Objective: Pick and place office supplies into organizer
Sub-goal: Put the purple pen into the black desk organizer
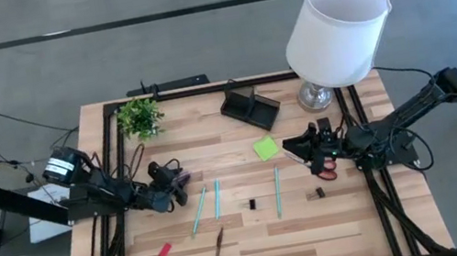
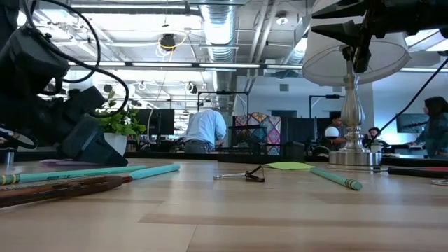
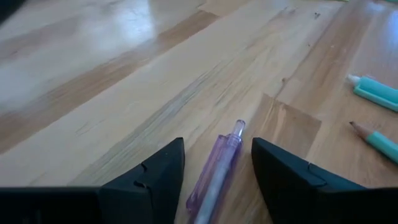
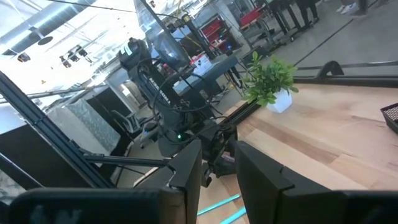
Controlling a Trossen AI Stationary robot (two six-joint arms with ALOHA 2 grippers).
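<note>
My left gripper [image 3: 214, 177] stands apart astride a purple pen [image 3: 214, 169], its lower end cut off. The right gripper [image 1: 306, 145] I cannot tell. Wooden table [image 1: 248, 246]; open office behind.

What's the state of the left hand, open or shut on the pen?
Open. In the left wrist view the left hand's dark fingers stand apart on either side of the translucent purple plastic pen, which lies flat on the wooden table.

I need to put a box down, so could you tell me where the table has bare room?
Bare wood runs along the table's near edge, right of the brown pencil, and between potted plant and organizer. The middle band is crowded with pens, clips and both grippers.
</note>
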